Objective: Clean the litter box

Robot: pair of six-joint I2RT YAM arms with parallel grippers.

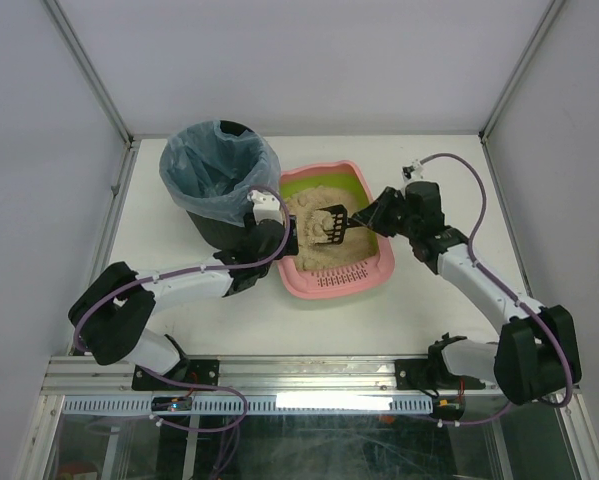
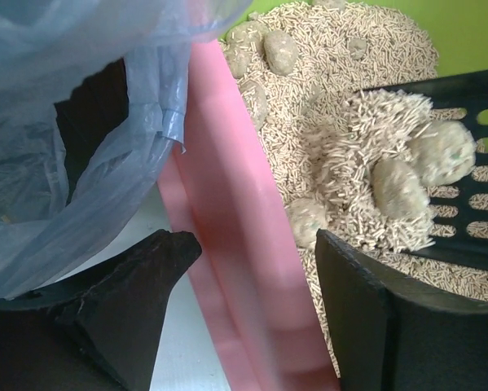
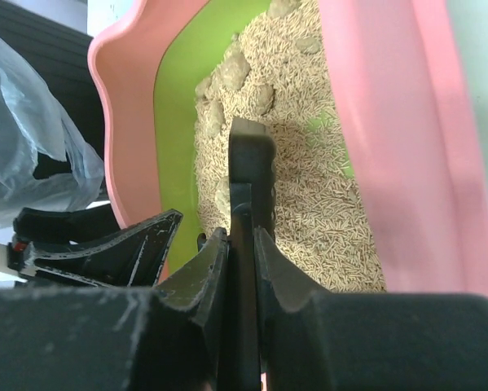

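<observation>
- Well, the box sat mid-table, its slotted ledge toward the arms and tan litter heaped inside the green rim.
- Just left of it stood the black bin, lined with a blue bag. The two were very close, and whether they touched could not be judged.
- Right claw was over the box's right side, its jaws pinched tight on the handle of the scoop.
- From the right wrist, that handle ran straight out between the closed fingers, edge-on above the litter.
- The scoop's slotted head hung over the litter, carrying a pile of pellets and two grey-green clumps.
- More clumps lay in the litter toward the box's far end.
- Left claw was down at the box's left wall, right beside the bin.
- Its jaws stood apart, straddling that pink wall. One finger was outside by the bag, the other inside near the scoop.
- It had hold of nothing that could be seen, and whether either pad touched the wall could not be told.
</observation>
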